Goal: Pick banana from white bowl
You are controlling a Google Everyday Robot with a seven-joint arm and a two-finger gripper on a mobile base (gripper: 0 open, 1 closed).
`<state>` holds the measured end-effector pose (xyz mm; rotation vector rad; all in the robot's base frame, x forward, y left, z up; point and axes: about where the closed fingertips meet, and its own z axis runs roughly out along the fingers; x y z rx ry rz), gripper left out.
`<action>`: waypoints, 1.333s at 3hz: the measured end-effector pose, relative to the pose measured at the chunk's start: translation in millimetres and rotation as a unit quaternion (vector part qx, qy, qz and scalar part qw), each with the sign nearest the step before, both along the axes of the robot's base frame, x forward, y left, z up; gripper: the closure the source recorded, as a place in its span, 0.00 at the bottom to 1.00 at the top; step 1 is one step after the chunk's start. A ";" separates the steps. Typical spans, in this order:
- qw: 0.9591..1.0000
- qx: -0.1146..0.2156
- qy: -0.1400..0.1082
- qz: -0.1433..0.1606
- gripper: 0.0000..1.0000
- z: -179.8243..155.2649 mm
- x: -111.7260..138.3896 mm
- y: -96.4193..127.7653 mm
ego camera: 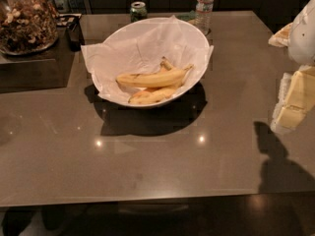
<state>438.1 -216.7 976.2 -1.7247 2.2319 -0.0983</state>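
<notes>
Hovering above the glossy brown table (pixel 147 166)'s right side is the claw (pixel 292 104).

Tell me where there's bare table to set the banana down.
Widest bare patch: the table front, between the white bowl and the near edge. Also free between bowl and gripper at the right edge. Crowded behind the bowl (can, bottle) and far left (nut jar).

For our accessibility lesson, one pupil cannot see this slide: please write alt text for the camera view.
A long, pale yellow curved banana lies beside a shorter, browner banana in a large round white paper-lined bowl on a grey-brown table. The robot's gripper hangs at the right edge, apart from the bowl.
</notes>
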 end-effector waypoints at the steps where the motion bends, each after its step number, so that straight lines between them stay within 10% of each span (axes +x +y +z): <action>1: 1.000 0.000 0.000 0.000 0.00 0.0 0.0 0.0; 4: 0.989 0.114 -0.036 0.088 0.00 28.5 39.3 58.1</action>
